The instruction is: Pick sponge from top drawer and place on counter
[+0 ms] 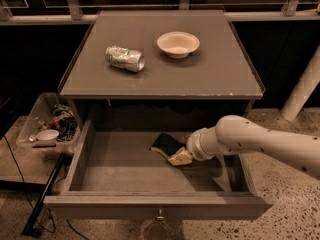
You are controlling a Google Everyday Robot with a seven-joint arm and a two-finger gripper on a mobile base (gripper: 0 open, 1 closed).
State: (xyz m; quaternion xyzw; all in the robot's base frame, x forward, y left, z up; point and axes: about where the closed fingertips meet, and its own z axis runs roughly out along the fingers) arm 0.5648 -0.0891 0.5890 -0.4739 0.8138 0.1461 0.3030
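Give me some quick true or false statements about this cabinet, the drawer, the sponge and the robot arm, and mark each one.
1. The top drawer is open. True.
2. The sponge lies on the counter. False: it is down inside the drawer.
3. The gripper is inside the drawer, right at the sponge. True.
4. The can stands upright. False: it lies on its side on the counter.
5. The bowl sits in the drawer. False: it is on the counter.
6. A clear bin holding clutter sits beside the cabinet. True.
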